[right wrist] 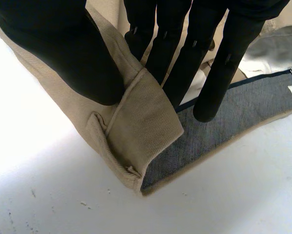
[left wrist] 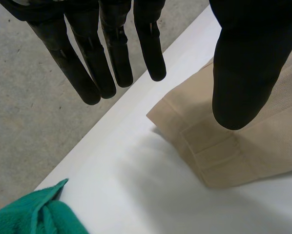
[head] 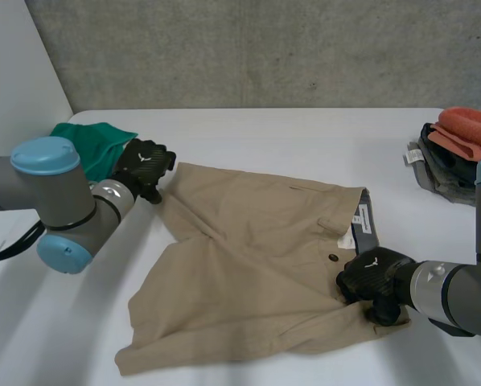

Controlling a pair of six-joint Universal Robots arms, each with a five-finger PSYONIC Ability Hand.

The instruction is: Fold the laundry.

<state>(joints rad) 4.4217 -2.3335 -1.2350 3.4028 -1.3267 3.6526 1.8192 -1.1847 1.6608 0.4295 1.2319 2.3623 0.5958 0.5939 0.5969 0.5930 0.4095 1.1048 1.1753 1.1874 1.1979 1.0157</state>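
Observation:
Tan shorts (head: 248, 265) lie spread across the white table (head: 265, 133), legs apart, waistband to the right and leg hems to the left. My left hand (head: 142, 167) hovers at the far left leg hem, open. In its wrist view the fingers (left wrist: 112, 53) are straight and apart from the thumb, just above the hem corner (left wrist: 209, 146), holding nothing. My right hand (head: 373, 277) is at the waistband's near corner. There the thumb (right wrist: 63, 44) and fingers pinch a fold of the waistband (right wrist: 146, 122), with its dark lining turned out.
A green cloth (head: 96, 145) is bunched at the table's far left corner, right behind my left hand; it also lies beyond the hem (left wrist: 33, 217). A pile of orange and grey laundry (head: 458, 149) sits at the right edge. The grey floor (left wrist: 29, 122) lies past the table edge.

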